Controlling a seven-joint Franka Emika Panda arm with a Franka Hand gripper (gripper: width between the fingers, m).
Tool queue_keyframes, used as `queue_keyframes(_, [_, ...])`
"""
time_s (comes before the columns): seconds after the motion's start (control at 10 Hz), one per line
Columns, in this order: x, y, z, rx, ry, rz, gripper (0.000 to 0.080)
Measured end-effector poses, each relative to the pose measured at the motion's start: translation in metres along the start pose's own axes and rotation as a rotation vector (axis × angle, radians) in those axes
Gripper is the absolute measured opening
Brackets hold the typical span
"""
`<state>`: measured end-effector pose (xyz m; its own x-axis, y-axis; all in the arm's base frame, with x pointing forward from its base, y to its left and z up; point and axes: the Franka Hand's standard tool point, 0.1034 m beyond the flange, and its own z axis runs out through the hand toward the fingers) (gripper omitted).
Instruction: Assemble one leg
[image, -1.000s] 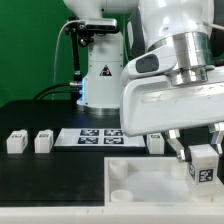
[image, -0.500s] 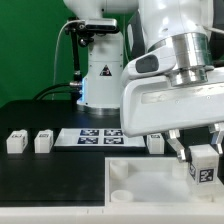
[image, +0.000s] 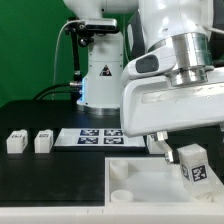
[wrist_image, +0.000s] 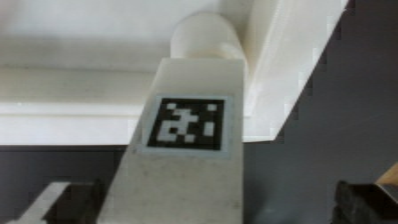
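Observation:
My gripper hangs over the right corner of the large white tray-like piece. One white leg with a square tag stands tilted between the jaws. In the wrist view the leg runs from between my fingers toward the tray's corner. My gripper is open: a dark gap separates the leg from one finger. Two more legs lie at the exterior view's left. Another leg is mostly hidden behind my finger.
The marker board lies flat behind the tray, between the loose legs. The robot's base and cables stand at the back. A green wall closes the exterior view's left.
The jaws have spread apart. The leg between them has shifted toward the exterior view's left and now leans. The arm itself has hardly moved.

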<state>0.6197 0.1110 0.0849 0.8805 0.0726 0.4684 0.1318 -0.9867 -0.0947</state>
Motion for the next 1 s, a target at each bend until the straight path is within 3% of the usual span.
queue_keyframes(0.8, [0.0, 0.001, -0.001, 0.0, -0.005, 0.0, 0.0649])
queue_keyframes(1.0, [0.004, 0.003, -0.016, 0.001, -0.08, -0.001, 0.0649])
